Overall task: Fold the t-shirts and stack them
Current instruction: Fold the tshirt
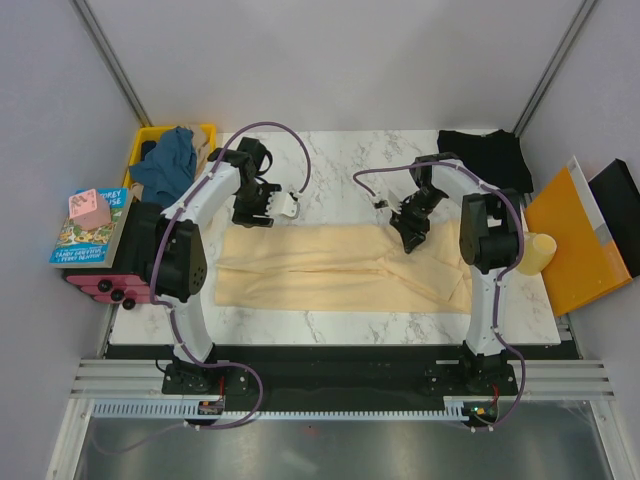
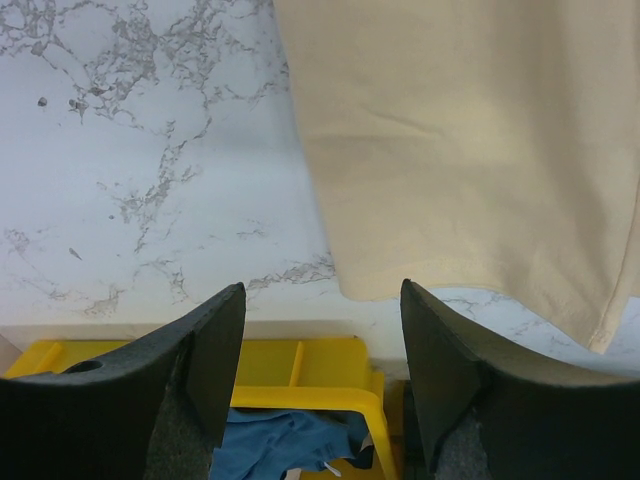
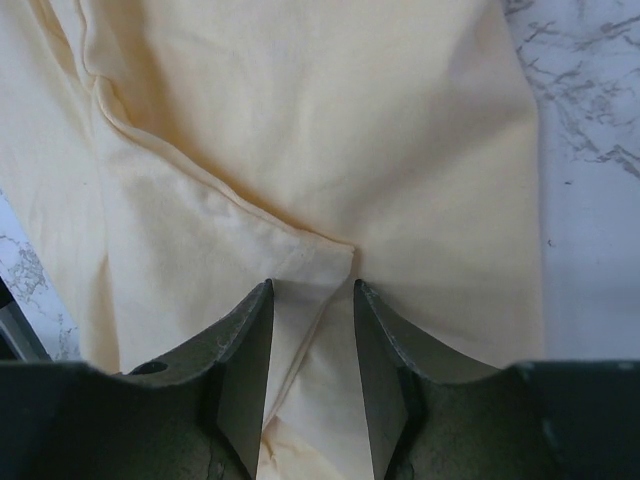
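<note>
"Cream-yellow t-shirt [image 1: 340, 268] first: where is it?"

"Spread flat across the middle of the marble table [image 1: 330, 160], long side running left to right. There are creases in it, and one folded edge ends in a corner right at the right gripper [image 3: 312, 290]."

"Is that gripper grasping the corner?"

"No. Its jaws are parted, low over the right part of the shirt near its far edge. The folded corner lies at the gap between the tips, unpinched."

"And the left gripper [image 1: 262, 205]?"

"Released as well, with its jaws wide and nothing between them. It hangs over bare marble just beyond the shirt's far edge, on the left side."

"How many shirts in all?"

"Three. The second is a black t-shirt [image 1: 487, 155] on the far right corner of the table, well apart from both grippers. The third is a teal-blue t-shirt [image 1: 170, 165], crumpled in the one yellow crate [image 1: 205, 130] off the far left corner."

"Anything else around?"

"One orange folder [image 1: 570, 245] past the right edge of the table. On the left there is one book [image 1: 85, 235] with a pink block [image 1: 88, 207] on top."
</note>
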{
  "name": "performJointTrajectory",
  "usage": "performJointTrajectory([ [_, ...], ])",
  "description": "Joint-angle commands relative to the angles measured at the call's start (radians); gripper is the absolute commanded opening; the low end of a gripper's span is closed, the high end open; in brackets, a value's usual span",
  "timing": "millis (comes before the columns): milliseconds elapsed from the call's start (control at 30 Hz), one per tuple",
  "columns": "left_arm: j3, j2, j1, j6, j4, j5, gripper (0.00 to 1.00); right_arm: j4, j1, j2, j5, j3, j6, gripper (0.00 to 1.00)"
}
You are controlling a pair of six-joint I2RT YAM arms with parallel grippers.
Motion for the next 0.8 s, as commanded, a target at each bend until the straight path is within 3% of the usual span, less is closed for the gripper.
performJointTrajectory([
  [0, 0.036, 0.009, -0.007, -0.022, 0.008, 0.02, 0.71, 0.018, -0.005, 0.015, -0.019, 0.03, 0.003, 0.46],
  [100, 0.037, 0.012, -0.007, -0.024, 0.008, 0.021, 0.71, 0.015, -0.002, 0.02, -0.024, 0.035, 0.006, 0.42],
  [200, 0.037, 0.015, -0.01, -0.025, 0.007, 0.021, 0.71, 0.0, 0.002, 0.018, -0.019, 0.04, -0.002, 0.17],
  [233, 0.037, 0.018, -0.01, -0.025, 0.007, 0.023, 0.71, -0.011, 0.004, 0.013, -0.019, 0.04, -0.007, 0.04],
  [267, 0.037, 0.02, -0.01, -0.025, 0.008, 0.021, 0.71, -0.012, 0.004, 0.009, -0.015, 0.038, -0.008, 0.0],
  [767, 0.039, 0.034, -0.019, -0.039, 0.01, 0.044, 0.71, -0.038, 0.025, -0.117, -0.01, 0.101, 0.007, 0.0],
])
